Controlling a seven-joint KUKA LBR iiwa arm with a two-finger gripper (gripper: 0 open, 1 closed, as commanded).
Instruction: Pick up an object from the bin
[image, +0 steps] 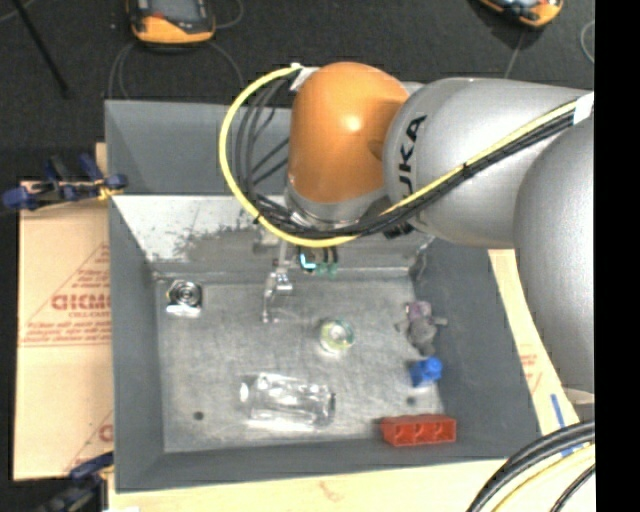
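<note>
My gripper hangs under the orange wrist cover over the back middle of the bin floor, with nothing seen in it. The nearest loose thing is a small clear ball with a yellow-green core, lying to its right and a little nearer the front. A small shiny metal round piece lies to its left near the bin's left wall. A clear plastic bottle lies on its side toward the front, well apart from the gripper.
Along the right side lie a small purple figure, a small blue piece and a red toy brick in the front right corner. The arm's bulk covers the bin's back right part.
</note>
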